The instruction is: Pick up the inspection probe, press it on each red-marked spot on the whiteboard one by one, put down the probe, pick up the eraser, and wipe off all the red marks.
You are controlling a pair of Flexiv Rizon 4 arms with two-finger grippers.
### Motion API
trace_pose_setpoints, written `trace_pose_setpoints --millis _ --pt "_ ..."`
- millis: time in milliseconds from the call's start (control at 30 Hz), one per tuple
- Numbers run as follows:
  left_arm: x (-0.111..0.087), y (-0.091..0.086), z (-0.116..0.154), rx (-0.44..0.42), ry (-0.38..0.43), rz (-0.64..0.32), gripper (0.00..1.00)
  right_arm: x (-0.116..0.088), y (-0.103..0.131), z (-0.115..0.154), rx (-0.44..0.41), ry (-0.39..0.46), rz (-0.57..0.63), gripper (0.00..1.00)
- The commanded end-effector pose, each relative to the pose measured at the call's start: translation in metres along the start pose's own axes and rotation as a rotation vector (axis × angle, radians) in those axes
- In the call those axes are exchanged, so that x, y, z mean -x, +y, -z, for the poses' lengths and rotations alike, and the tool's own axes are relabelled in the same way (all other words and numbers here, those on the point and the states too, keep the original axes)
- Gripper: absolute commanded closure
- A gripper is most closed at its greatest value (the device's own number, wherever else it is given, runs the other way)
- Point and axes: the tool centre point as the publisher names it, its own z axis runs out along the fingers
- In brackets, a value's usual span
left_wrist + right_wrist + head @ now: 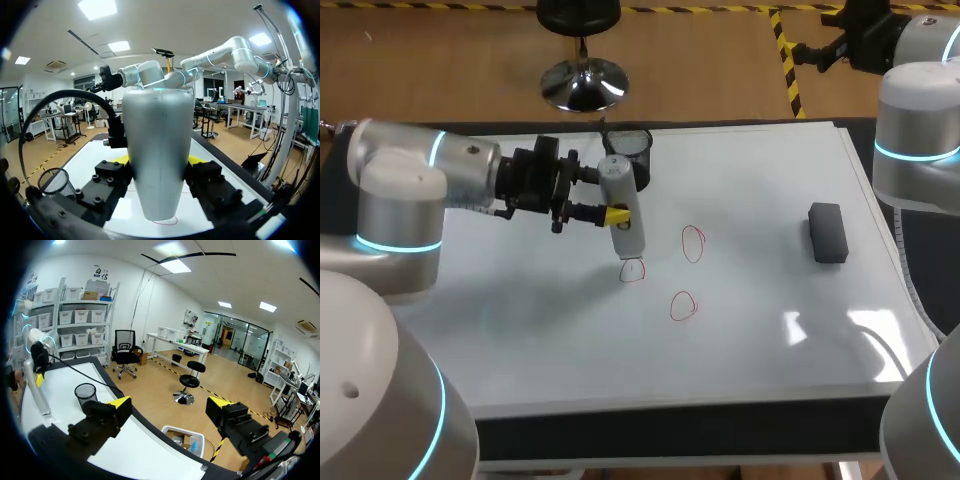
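Left hand [612,214] clamped the probe [629,238] mid-body; it looked rigid, smooth, likely slippery. Right hand [169,406] hung unclenched, empty.

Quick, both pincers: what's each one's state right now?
Left pincer: shut on the silver tapered metal inspection probe.
Right pincer: open, holding nothing.

There is one whiteboard [750,180] with three red marks [693,243] drawn on it, and there is one grey probe [620,215], one dark eraser [828,232] and one black mesh cup [628,150]. One mark is right at the probe's tip, and the other two are near the probe, on its eraser side. The cup is just behind the probe and the eraser is well apart from it.
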Motion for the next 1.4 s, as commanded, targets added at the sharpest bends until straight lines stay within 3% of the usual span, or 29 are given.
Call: trace_pose_setpoints --millis 33,633,1400 --pt "-0.002 0.004 0.000 -0.003 -0.001 0.000 1.00 0.000 0.000 0.000 0.000 0.000 0.000 0.00" --pt "-0.012 0.023 0.007 -0.023 0.000 0.012 1.00 0.000 0.000 0.000 0.000 0.000 0.000 0.00" --pt "-0.009 0.042 -0.011 0.014 0.036 0.031 1.00 0.000 0.000 0.000 0.000 0.000 0.000 0.00"
